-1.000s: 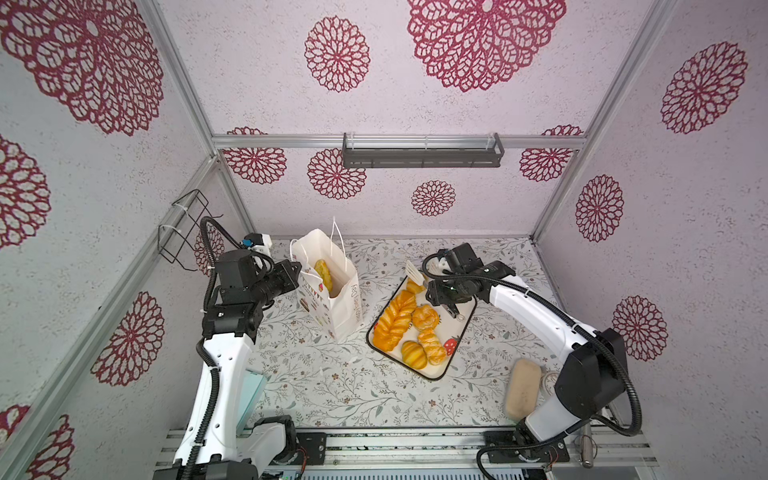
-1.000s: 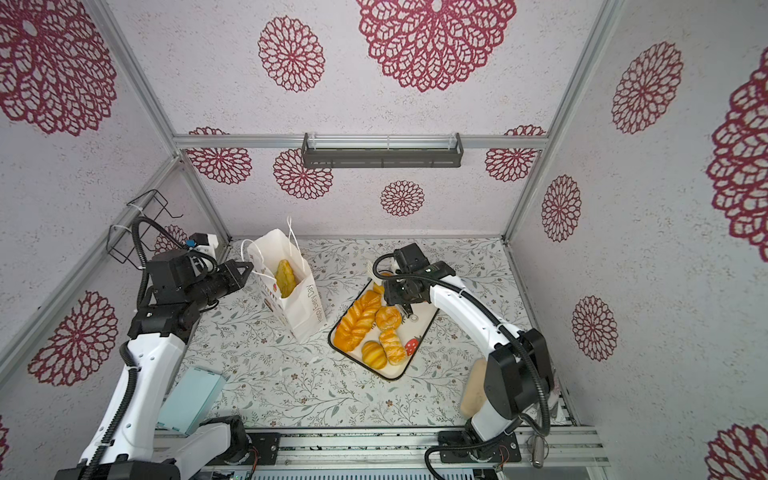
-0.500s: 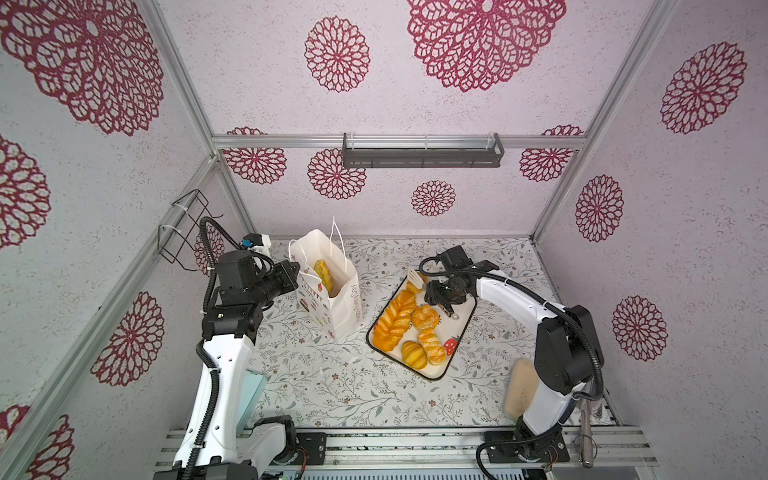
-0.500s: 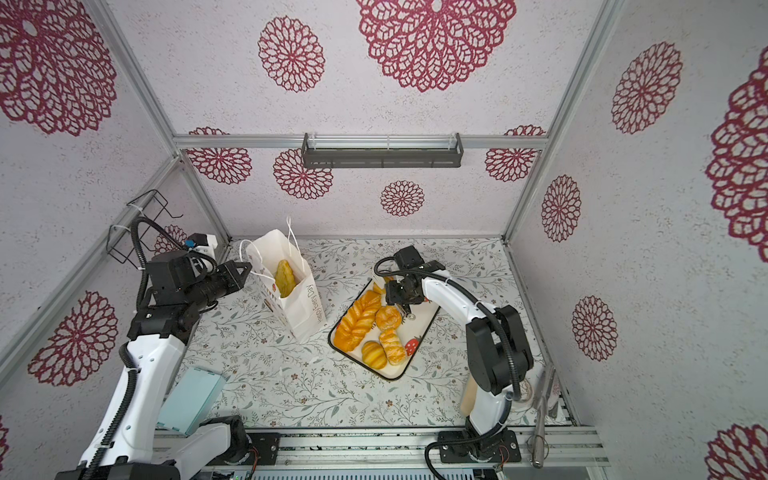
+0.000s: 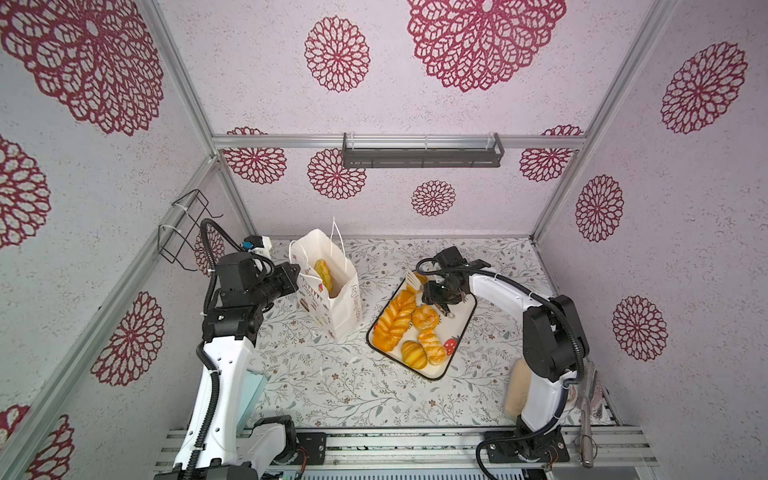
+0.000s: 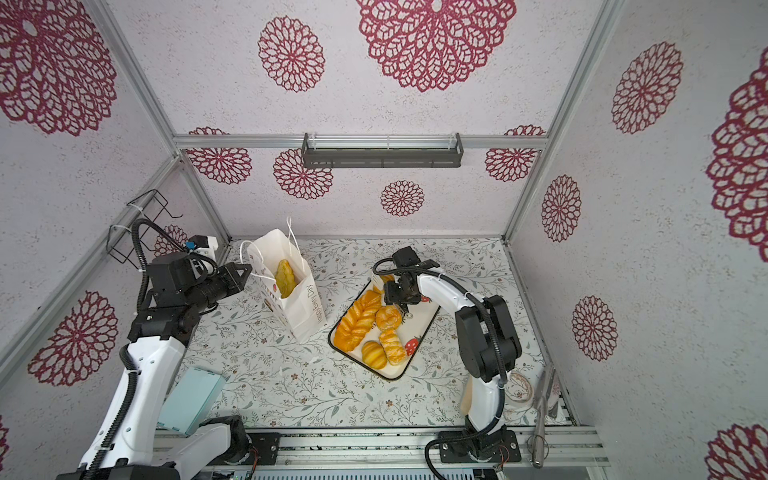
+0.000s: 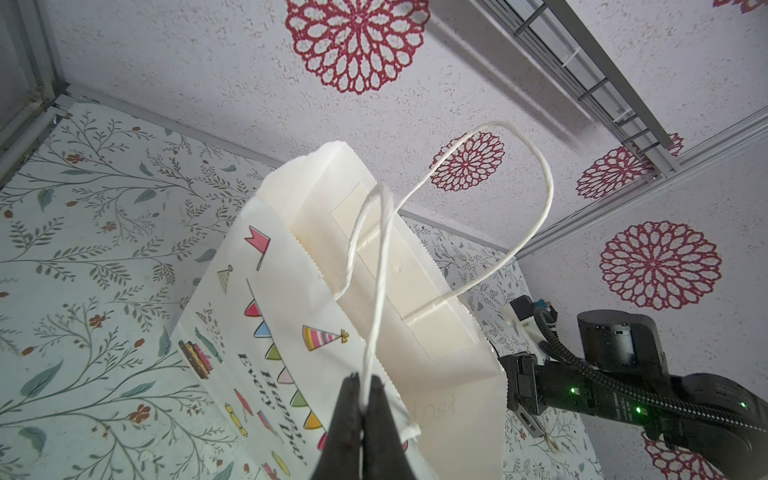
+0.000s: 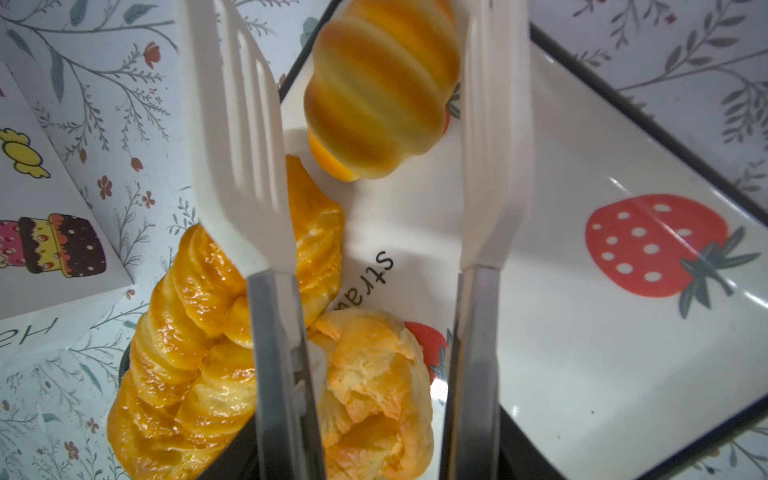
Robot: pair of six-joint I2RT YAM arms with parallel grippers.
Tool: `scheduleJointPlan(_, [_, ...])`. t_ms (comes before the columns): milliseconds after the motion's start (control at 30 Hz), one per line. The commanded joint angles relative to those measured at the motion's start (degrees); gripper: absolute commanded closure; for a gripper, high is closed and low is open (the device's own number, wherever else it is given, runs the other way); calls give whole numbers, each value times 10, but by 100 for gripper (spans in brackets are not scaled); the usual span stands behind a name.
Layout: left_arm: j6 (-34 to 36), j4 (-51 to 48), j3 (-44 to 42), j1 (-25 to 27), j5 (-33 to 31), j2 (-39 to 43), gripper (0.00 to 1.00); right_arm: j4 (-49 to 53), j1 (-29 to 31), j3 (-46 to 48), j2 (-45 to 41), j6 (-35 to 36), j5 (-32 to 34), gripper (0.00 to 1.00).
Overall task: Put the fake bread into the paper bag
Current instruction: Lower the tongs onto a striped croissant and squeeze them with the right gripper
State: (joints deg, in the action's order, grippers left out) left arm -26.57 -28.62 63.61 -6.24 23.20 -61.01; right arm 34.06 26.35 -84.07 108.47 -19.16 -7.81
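Note:
The white paper bag [image 5: 337, 309] [image 6: 305, 309] [image 7: 291, 320] stands open left of the tray, with one golden pastry [image 5: 323, 275] [image 6: 285, 279] inside. My left gripper [image 7: 365, 390] [image 5: 296, 269] is shut on the bag's near cord handle [image 7: 374, 291]. More fake bread lies on the strawberry tray [image 5: 462, 328]: a braided loaf [image 5: 392, 322] [image 8: 195, 332], a round roll [image 5: 424, 318] [image 8: 374, 386] and others. My right gripper [image 5: 440, 297] [image 8: 374, 461] grips white-tipped tongs [image 8: 245, 166]. Their tips stand apart on either side of a ridged roll [image 8: 380, 91] at the tray's far end.
A pale beige block [image 5: 515, 390] lies behind the right arm's base. A teal box [image 6: 191, 399] sits by the left arm's base. A tape roll [image 6: 519, 388] and a metal tool [image 5: 586, 424] lie front right. A wire basket [image 5: 183, 228] hangs on the left wall.
The right arm has folded in, its elbow swinging nearer the tray, and the tongs have shifted slightly toward the tray's far end. The left gripper and the bag have stayed put.

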Motion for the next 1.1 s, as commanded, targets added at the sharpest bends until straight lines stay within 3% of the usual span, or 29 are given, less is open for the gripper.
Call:
scheduleJointPlan(0, [8,8,-7,-5,-1,6,100,-9,-5,-30,6,-4,-9,40])
scheduleJointPlan(400, [7,9,-8,-6,0,8,100,2,-6,-36,22,4,4,42])
scheduleJointPlan(1067, [6,11,-9,-6,3,6,100,-3,-6,-14,-18,3,16,67])
